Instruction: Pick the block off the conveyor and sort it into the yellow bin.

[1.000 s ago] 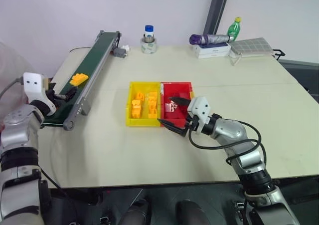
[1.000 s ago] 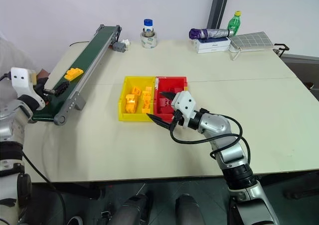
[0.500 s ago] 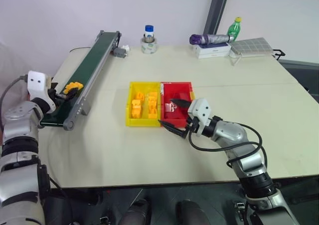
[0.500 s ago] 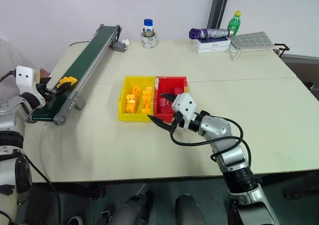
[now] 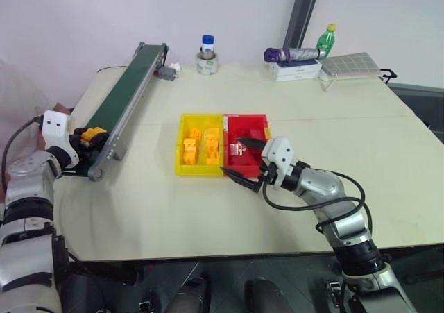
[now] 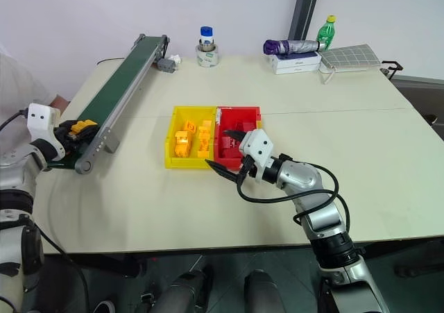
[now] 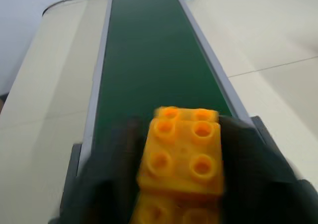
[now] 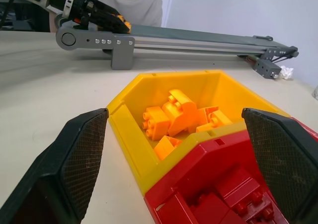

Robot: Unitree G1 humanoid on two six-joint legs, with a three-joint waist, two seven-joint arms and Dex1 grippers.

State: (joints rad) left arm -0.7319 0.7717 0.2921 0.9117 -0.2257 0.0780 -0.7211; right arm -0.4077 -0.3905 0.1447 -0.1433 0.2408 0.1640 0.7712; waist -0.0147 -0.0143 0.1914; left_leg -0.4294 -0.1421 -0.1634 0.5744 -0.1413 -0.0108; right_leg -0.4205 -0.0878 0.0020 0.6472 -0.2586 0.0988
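Note:
The yellow-orange studded block sits at the near end of the dark green conveyor, and my left gripper is closing on it, one black finger on each side. The yellow bin stands mid-table with several orange bricks inside, touching a red bin on its right. My right gripper hovers open just in front of the two bins, holding nothing. From the right wrist, its fingers frame the yellow bin.
Along the table's far edge stand a blue-capped bottle in a tape roll, a purple umbrella on a white box, a green bottle and a gridded board. A person in a white shirt sits behind the conveyor's near end.
The block rode down the belt to its near end. My left gripper sank slightly and began closing on it. The right arm stayed still.

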